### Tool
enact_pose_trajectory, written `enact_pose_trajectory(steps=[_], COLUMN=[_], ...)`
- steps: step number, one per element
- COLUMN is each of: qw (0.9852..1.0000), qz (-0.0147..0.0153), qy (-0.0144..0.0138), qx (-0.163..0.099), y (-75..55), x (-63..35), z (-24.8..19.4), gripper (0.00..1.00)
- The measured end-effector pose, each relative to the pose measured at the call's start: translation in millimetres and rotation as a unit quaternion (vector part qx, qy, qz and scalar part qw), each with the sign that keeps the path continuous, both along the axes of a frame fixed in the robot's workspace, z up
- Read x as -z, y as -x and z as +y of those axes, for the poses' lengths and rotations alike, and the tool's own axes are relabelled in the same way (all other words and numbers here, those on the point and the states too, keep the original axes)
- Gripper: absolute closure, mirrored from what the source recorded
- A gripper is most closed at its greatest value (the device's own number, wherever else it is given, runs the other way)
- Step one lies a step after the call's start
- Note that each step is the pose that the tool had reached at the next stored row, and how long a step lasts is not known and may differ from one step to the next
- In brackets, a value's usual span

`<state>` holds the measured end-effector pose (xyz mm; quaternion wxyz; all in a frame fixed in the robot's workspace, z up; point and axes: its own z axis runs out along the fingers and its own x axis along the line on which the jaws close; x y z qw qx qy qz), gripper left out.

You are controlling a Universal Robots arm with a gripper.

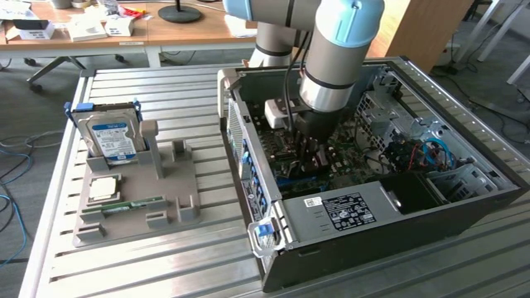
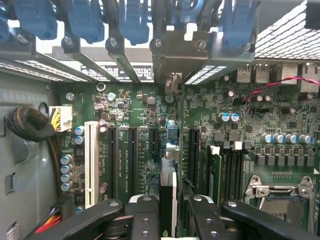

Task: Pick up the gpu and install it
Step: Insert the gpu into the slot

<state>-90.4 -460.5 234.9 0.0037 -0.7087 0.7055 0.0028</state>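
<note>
Here end effector (image 1: 314, 152) seemingly clamps gpu (image 2: 168, 195) over motherboard (image 2: 140, 115).

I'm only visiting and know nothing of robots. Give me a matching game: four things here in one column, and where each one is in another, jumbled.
Things:
1. hard drive
2. memory stick
3. gpu
4. arm

Places:
A. reaching down into the open case
B. set low on its long edge in the grey holder
C. between the tool's fingers, over the motherboard
D. standing upright in the grey holder

Pairs: 1-D, 2-B, 3-C, 4-A.
</note>
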Motion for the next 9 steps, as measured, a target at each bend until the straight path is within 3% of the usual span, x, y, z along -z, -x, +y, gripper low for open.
enact_pose_trajectory(steps=[3,9], qw=[1.0,1.0], qz=[0.0002,0.0], qy=[0.0013,0.0013], qx=[0.0,0.0], y=[0.0,1.0], x=[1.2,1.1], z=[-0.1,0.4], gripper=[0.73,0.73])
